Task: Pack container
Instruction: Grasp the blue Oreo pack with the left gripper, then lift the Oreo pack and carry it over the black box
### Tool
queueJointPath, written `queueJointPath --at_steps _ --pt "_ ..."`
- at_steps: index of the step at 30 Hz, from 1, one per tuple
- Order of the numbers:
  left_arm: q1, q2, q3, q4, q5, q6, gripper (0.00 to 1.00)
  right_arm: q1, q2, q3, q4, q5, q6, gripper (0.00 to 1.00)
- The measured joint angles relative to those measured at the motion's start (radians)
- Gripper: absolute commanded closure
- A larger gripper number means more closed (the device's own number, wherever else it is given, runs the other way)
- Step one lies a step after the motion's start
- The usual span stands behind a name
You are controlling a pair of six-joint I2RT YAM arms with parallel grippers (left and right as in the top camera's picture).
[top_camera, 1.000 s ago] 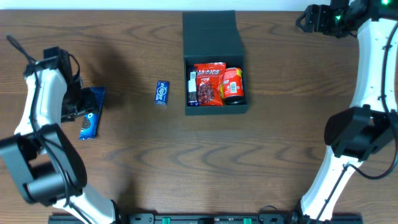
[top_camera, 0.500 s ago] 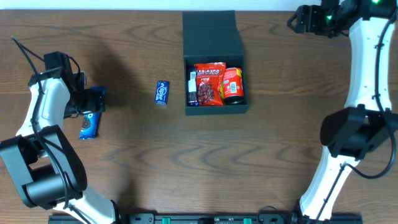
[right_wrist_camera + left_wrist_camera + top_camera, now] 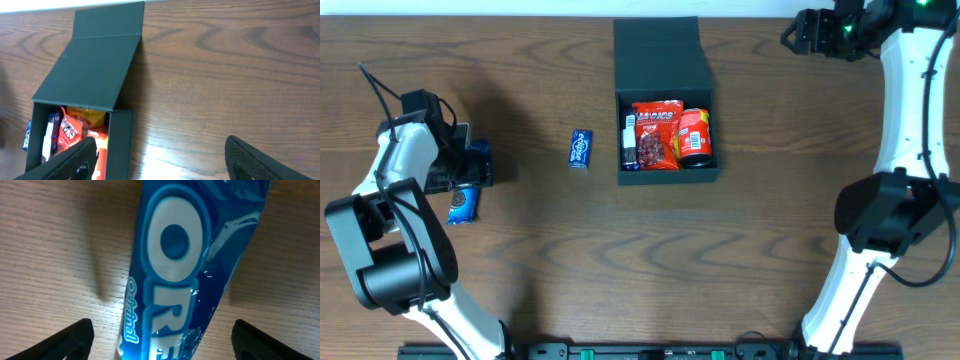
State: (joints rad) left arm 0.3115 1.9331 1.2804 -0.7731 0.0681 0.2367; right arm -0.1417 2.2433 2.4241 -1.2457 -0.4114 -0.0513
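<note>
Left tool [image 3: 162,339], fingers apart, straddles the glossy blue packet [image 3: 175,255], left of the matte square cardboard box [image 3: 660,60]; right tool [image 3: 162,155] likewise apart.

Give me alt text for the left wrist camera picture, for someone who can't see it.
A blue Oreo cookie packet fills the middle of this close-up, lying on a wooden table. The left gripper is open: its two dark fingertips show at the bottom corners, one on each side of the packet and apart from it.
</note>
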Motion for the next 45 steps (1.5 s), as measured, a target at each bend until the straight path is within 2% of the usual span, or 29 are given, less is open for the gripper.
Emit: queueJointPath --at_steps 3,8,18,29,36,39,41,45 --pt "0.000 0.021 0.000 0.000 0.004 0.001 0.18 0.000 0.000 0.000 0.000 0.000 0.000 0.18" --pt "0.000 0.032 0.000 0.005 0.004 0.002 0.34 0.000 0.000 0.000 0.000 0.000 0.000 0.18" --pt "0.000 0.032 0.000 0.016 0.004 0.005 0.53 0.000 0.000 0.000 0.000 0.000 0.000 0.19" --pt "0.000 0.032 0.000 0.016 0.004 -0.002 0.58 0.000 0.000 0.000 0.000 0.000 0.000 0.19" --pt "0.000 0.032 0.005 -0.005 0.004 -0.027 0.67 0.000 0.000 0.000 0.000 0.000 0.000 0.19" --pt "-0.006 0.037 0.044 -0.068 0.003 -0.029 0.72 0.000 0.000 0.000 0.003 0.000 0.000 0.21" --pt "-0.017 0.040 0.106 -0.107 0.004 -0.031 0.83 0.000 0.000 0.000 0.012 0.000 0.001 0.21" --pt "-0.070 0.044 0.287 -0.163 0.023 -0.026 0.94 0.000 0.000 0.000 0.024 0.000 0.008 0.21"
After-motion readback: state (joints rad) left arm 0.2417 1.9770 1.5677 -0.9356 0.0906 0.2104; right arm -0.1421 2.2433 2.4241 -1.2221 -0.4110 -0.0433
